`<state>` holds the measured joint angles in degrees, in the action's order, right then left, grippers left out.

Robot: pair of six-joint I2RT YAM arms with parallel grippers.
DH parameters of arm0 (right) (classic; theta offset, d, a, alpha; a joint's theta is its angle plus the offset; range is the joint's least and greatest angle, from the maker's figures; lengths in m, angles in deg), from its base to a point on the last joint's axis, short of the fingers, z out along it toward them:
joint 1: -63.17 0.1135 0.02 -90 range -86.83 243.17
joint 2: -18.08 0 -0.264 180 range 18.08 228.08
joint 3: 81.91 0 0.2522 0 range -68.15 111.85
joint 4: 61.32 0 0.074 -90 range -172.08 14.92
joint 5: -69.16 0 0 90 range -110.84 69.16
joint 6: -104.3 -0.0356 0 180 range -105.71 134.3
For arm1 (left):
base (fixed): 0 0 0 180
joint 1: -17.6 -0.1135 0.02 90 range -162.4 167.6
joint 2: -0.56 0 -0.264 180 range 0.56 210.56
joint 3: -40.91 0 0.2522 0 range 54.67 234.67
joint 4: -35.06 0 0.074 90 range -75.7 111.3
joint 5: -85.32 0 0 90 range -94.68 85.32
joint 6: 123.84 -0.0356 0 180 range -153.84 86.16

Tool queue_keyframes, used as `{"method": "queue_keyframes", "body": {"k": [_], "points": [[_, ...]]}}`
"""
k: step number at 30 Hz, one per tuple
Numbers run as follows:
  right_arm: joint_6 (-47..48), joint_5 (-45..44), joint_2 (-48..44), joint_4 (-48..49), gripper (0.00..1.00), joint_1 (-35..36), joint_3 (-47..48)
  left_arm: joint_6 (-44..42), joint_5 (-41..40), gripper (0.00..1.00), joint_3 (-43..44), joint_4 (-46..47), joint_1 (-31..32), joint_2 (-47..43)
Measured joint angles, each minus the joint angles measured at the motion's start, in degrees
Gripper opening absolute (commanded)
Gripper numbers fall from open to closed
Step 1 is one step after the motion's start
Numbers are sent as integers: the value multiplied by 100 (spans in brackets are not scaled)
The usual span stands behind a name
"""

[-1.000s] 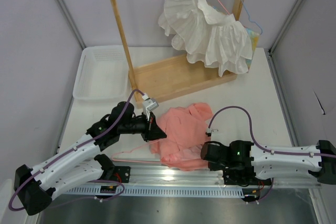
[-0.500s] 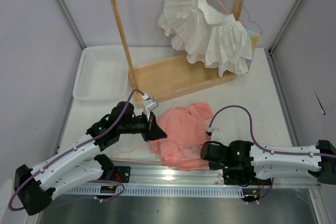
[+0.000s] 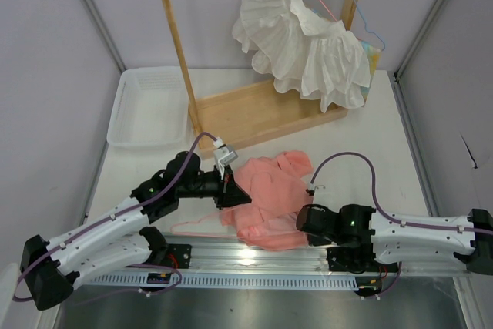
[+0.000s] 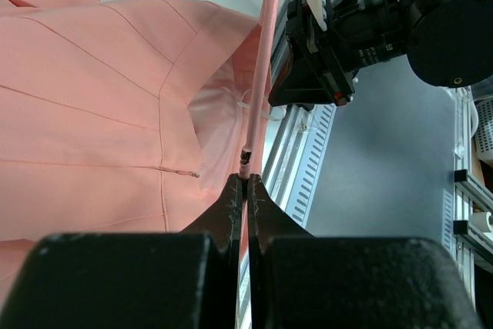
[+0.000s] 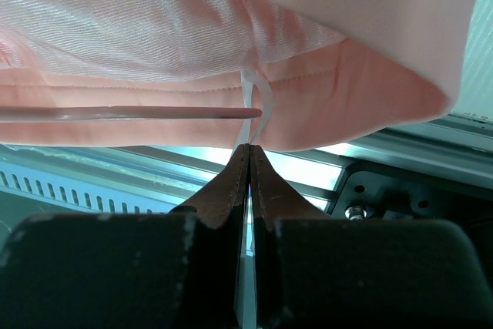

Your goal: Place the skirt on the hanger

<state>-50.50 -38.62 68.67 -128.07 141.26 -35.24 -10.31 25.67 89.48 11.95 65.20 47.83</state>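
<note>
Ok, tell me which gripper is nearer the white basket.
Left. The left gripper is below-right of the white basket; the right gripper lies farther right, beyond the skirt.

A robotics lab test cell is indicated. A white table [image 3: 385,136] is enclosed by plain grey panels [image 3: 46,75] set in metal framing. Two white robot arms, the left arm [image 3: 92,236] and the right arm [image 3: 416,233], are bolted to an aluminium rail [image 3: 254,256] at the near edge, and purple cables [image 3: 343,154] are left exposed. A wooden rack [image 3: 254,109] hung with a white garment and a plastic tray [image 3: 150,105] are set on the table.
</note>
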Motion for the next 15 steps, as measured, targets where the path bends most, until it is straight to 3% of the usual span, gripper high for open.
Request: {"method": "queue_keyframes", "body": {"k": [15], "points": [[-2, -44, -46, -136, 3, -66, 22, -2, -170, 0, -96, -166, 57, -181]]}}
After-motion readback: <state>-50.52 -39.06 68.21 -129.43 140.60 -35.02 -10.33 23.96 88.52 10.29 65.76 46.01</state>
